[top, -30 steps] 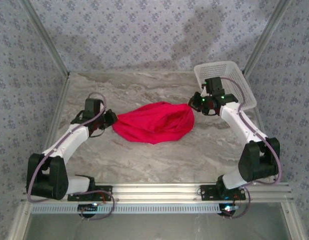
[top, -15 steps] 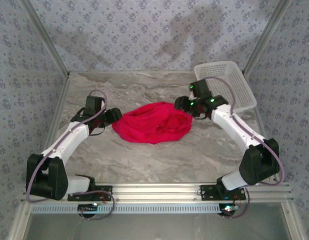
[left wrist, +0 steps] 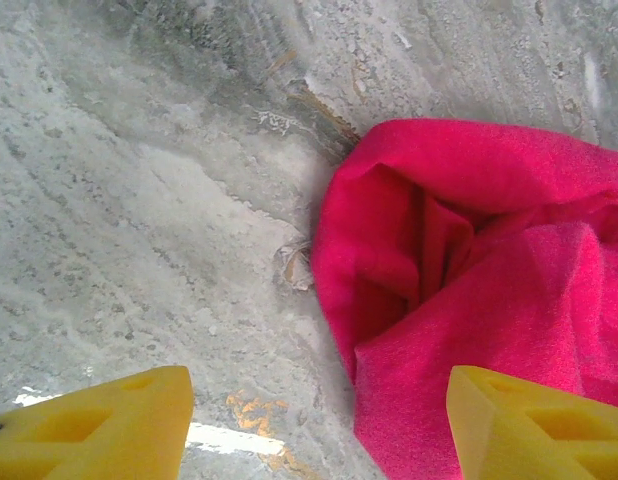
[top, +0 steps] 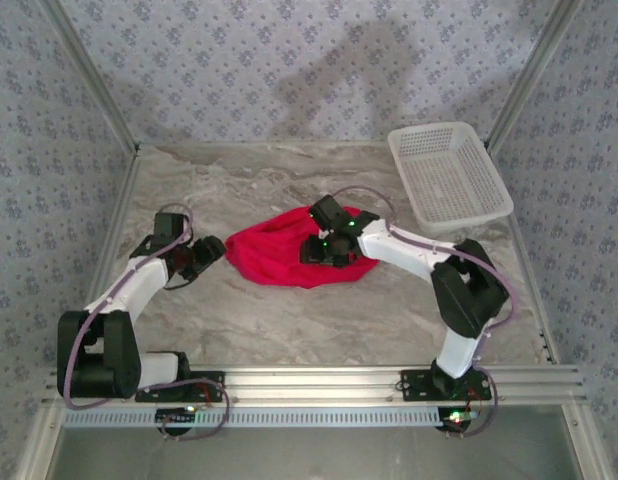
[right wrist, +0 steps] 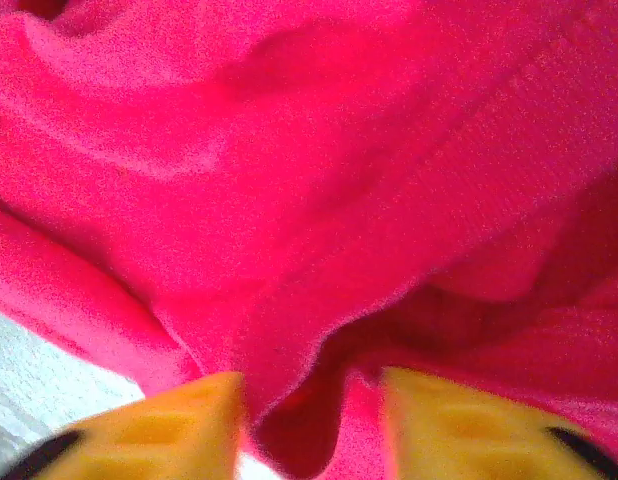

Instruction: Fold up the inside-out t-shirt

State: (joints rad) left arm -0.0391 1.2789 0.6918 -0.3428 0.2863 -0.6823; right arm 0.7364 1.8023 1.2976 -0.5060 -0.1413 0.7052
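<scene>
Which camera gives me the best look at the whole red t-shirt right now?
The top external view: the t-shirt lies there as one crumpled heap, its outline mostly visible. The left wrist view catches one edge with folds; the right wrist view is a tight close-up of cloth.

No text, label, brand, number or sign legible anywhere. Nothing to read in the top view or in either wrist view.
</scene>
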